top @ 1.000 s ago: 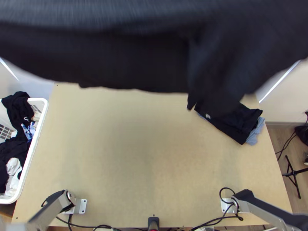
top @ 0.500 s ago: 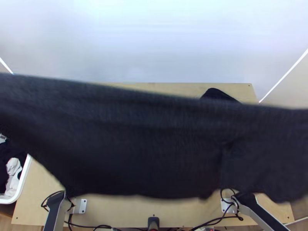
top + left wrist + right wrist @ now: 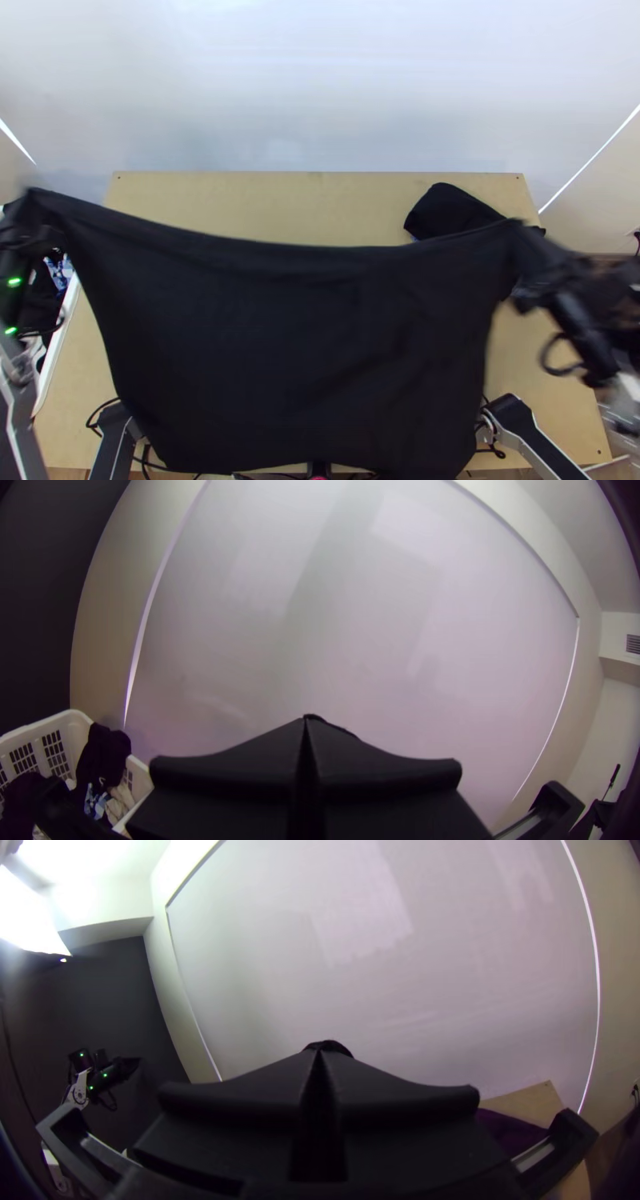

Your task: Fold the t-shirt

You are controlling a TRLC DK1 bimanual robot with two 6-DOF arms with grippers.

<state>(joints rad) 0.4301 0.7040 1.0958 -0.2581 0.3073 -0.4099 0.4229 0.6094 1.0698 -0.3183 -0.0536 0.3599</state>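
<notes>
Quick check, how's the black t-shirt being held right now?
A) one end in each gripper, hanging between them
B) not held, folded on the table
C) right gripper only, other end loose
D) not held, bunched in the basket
A: the left gripper and right gripper each pinch an upper end, with the t-shirt hanging between them.

Left arm (image 3: 22,412) and right arm (image 3: 540,440): silver-grey links with black panels, black joints; left wore two small green lights (image 3: 14,282) and a thin black cable (image 3: 58,324); right bore a dark cable loop (image 3: 552,360), its upper part blurred; left gripper (image 3: 30,210) and right gripper (image 3: 524,246) black; fingers (image 3: 227,780) broad, flat, matt black, tapering inward to the tip, with rounded outer corners.
</notes>
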